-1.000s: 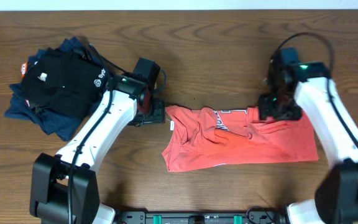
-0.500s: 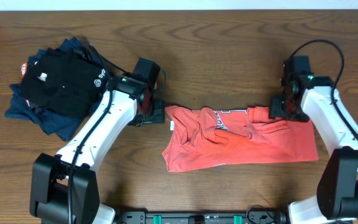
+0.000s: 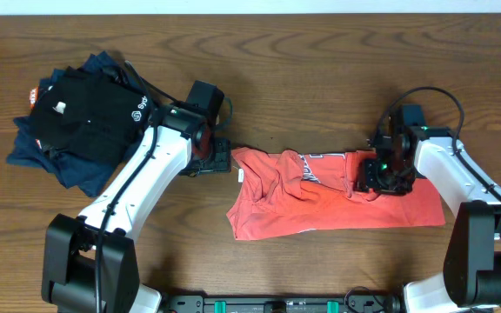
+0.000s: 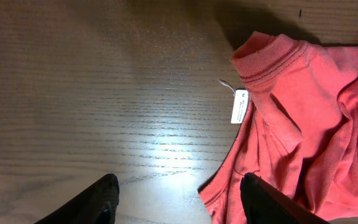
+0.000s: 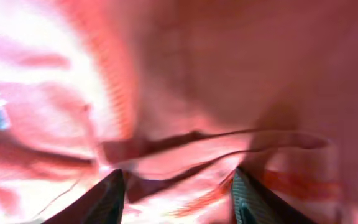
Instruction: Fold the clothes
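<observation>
The coral-red short-sleeved cotton T-shirt (image 3: 320, 204) is laid crumpled and partly bunched on the brown wood-grain desk (image 3: 320, 78), at centre-right, with white and dark-red lettering visible on the upper folds. The left claw (image 3: 223, 161) is positioned just beside the garment's left end, at the ribbed collar (image 4: 269, 56). In the left wrist view its fingers (image 4: 101, 199) are seen spread wide, with bare desk and only the hem edge of the T-shirt between them; nothing is gripped. The white neck tag (image 4: 238, 106) is seen lying flat on the desk against the collar. The right claw (image 3: 374, 178) is set down on the upper right portion of the T-shirt. In the blurred right wrist view its fingers (image 5: 107, 199) are seen parted, with a raised fold of red fabric lying between them. A black shirt with a small white logo (image 3: 72, 117) is stacked on navy-blue garments (image 3: 76, 174) at the far left, well apart from the T-shirt.
</observation>
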### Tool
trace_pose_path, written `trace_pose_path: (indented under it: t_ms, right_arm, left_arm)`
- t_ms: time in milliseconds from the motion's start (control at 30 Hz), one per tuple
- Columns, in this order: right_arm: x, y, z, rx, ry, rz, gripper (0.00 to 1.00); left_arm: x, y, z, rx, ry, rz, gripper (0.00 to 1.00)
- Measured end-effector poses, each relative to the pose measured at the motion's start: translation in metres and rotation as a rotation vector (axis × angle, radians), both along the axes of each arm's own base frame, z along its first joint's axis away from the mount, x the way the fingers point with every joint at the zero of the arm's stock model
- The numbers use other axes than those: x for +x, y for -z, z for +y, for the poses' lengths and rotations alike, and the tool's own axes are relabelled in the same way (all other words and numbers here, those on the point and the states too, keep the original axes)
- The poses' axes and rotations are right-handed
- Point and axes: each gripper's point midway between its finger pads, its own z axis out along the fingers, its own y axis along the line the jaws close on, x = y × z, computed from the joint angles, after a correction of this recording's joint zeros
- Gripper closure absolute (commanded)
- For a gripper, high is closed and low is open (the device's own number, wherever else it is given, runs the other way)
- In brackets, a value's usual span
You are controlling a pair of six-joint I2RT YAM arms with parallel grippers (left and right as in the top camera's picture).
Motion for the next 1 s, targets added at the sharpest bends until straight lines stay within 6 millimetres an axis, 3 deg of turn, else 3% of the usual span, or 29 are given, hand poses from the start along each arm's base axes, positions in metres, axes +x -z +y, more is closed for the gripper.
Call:
trace_pose_path:
  t_ms: [300, 367, 467, 567, 667, 733, 800, 833, 900, 1000]
  right_arm:
    - [-0.015, -0.011, 0.030, 0.187, -0.044, 0.047, 0.46]
    - [-0.025, -0.014, 0.033, 0.214, -0.052, 0.088, 0.54]
    - [-0.037, -0.019, 0.035, 0.230, -0.057, 0.139, 0.55]
    - [-0.030, -0.029, 0.036, 0.233, -0.064, 0.120, 0.55]
    - [-0.006, -0.053, 0.035, 0.225, -0.080, 0.010, 0.53]
    - [0.011, -0.074, 0.029, 0.182, -0.078, -0.085, 0.46]
    - [0.023, -0.094, 0.013, 0.080, -0.046, -0.178, 0.36]
    - [0.025, -0.102, 0.002, 0.020, -0.021, -0.210, 0.36]
    - [0.025, -0.109, -0.021, -0.101, 0.032, -0.233, 0.36]
    - [0.024, -0.103, -0.049, -0.214, 0.101, -0.222, 0.37]
  left_arm:
    - [0.000, 0.000, 0.000, 0.000, 0.000, 0.000, 0.36]
    - [0.000, 0.000, 0.000, 0.000, 0.000, 0.000, 0.36]
    - [0.000, 0.000, 0.000, 0.000, 0.000, 0.000, 0.36]
    - [0.000, 0.000, 0.000, 0.000, 0.000, 0.000, 0.36]
    - [0.000, 0.000, 0.000, 0.000, 0.000, 0.000, 0.36]
    - [0.000, 0.000, 0.000, 0.000, 0.000, 0.000, 0.36]
    - [0.000, 0.000, 0.000, 0.000, 0.000, 0.000, 0.36]
    - [0.000, 0.000, 0.000, 0.000, 0.000, 0.000, 0.36]
    - [0.000, 0.000, 0.000, 0.000, 0.000, 0.000, 0.36]
    - [0.000, 0.000, 0.000, 0.000, 0.000, -0.001, 0.36]
